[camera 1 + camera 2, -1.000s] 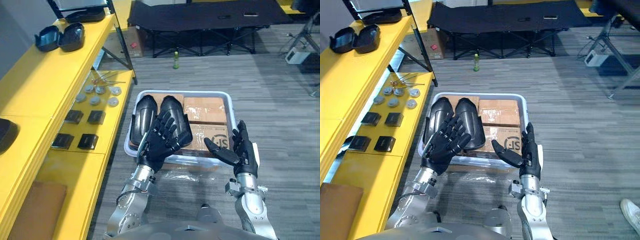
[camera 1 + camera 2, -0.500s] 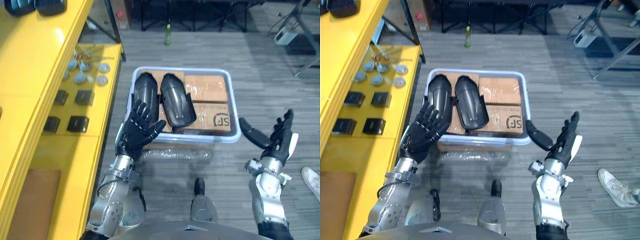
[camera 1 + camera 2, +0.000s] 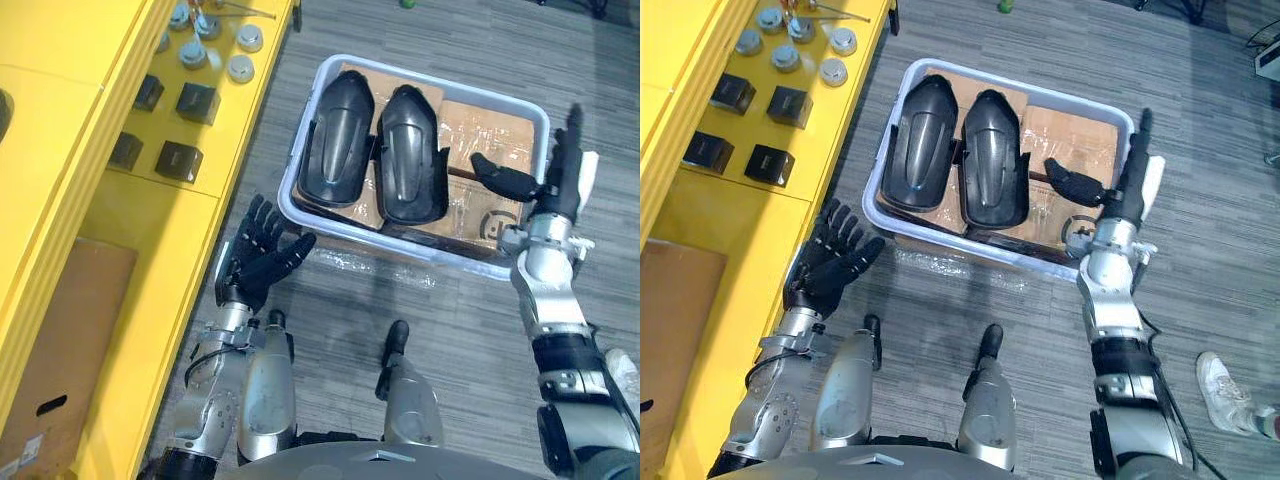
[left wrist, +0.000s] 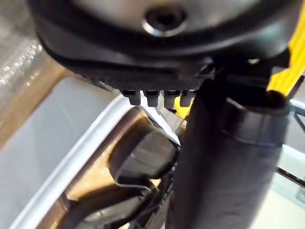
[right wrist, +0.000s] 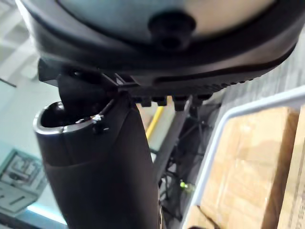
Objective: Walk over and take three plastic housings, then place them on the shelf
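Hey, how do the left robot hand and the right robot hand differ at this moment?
The left robot hand hangs outside the bin, over the floor beside the yellow shelf. The right robot hand is at the bin's right rim, its thumb out over the cardboard boxes. The left robot hand's fingers are fanned apart; the right robot hand's are straight and together. Both are open, holding nothing, clear of the housings.

We see 2 glossy plastic housings (image 3: 340, 150), matt brown cardboard boxes (image 3: 490, 135), smooth pale plastic tub (image 3: 480, 89), smooth yellow shelf (image 3: 60, 150)
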Motion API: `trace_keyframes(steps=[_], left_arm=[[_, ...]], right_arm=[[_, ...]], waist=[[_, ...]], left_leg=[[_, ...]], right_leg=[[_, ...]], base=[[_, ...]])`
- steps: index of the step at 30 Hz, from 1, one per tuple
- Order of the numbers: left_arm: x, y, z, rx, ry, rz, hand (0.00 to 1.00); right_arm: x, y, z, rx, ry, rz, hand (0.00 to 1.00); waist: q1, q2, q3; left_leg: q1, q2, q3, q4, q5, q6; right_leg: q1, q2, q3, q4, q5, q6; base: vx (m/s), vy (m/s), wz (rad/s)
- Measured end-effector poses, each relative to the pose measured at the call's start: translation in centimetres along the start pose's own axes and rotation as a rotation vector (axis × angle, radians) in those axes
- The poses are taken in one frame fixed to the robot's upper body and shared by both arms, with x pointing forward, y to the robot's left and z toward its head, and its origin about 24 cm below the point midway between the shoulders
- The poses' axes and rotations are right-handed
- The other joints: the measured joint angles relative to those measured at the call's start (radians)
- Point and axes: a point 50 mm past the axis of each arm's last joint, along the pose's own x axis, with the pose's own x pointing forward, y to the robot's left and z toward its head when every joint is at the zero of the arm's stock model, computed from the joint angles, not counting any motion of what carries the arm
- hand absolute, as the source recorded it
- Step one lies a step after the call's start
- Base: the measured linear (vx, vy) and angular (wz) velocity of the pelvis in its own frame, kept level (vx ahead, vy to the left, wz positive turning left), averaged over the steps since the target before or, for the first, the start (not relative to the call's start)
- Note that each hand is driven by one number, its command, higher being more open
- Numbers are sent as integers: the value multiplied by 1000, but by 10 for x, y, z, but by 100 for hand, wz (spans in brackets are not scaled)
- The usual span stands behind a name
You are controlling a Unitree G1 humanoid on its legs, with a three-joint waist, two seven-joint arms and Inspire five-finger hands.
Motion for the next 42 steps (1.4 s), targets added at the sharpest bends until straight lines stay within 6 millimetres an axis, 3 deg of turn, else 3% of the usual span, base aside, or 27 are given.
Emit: trace_keyframes(steps=[3, 8, 16, 17, 28, 32, 37, 42], left_arm=[[-1, 4, -9, 31, 41, 30, 100], [-3, 10, -21, 34, 90, 68, 100], [0, 6, -23, 30, 91, 73, 100], [-1, 5, -23, 30, 90, 71, 100], [-3, 5, -32, 27, 128, 73, 100], [-6, 5, -34, 26, 135, 75, 100], [-5, 7, -32, 28, 126, 82, 100], [-6, 4, -24, 27, 91, 72, 100]], right_arm=[[20, -2, 10, -60, 2, 23, 100], [35, -4, 3, -128, 101, 30, 100], [43, -29, -32, -269, 392, 25, 100], [43, -31, -35, -273, 415, 36, 0], [55, -75, -35, -524, 483, 102, 0], [50, -78, -44, -530, 536, 120, 0], [43, -62, -54, -425, 565, 151, 0], [36, -74, -61, -428, 581, 34, 0]], waist=[[14, 1, 29], [28, 10, 36], [50, 35, 49], [49, 37, 50], [55, 41, 51], [56, 42, 51], [51, 41, 51], [60, 35, 52]], left_leg=[[-27, 0, -9, 18, 0, 0], [-53, 0, -22, 24, 4, 3], [-57, -13, -43, -20, 51, -2], [-57, -14, -48, -29, 57, -3], [-31, -14, -82, -131, 133, -21], [-13, -10, -82, -157, 145, -26], [26, 3, -63, -172, 146, -28], [85, 7, -57, -240, 169, -35]], right_leg=[[-27, 0, -4, 24, -3, -3], [-47, -1, -15, 42, -4, -4], [-56, -9, -40, 49, -5, -6], [-58, -10, -45, 54, -7, -9], [-54, -6, -89, 64, -19, -27], [-48, -3, -90, 64, -22, -32], [-26, 6, -76, 58, -22, -35], [13, 11, -82, 35, -26, -42]], base=[[-45, 18, 6], [-53, 9, 4], [-30, -9, 10], [-20, -21, 12], [-36, -29, 11], [3, -31, 0], [12, -16, -9], [12, -30, 1]])
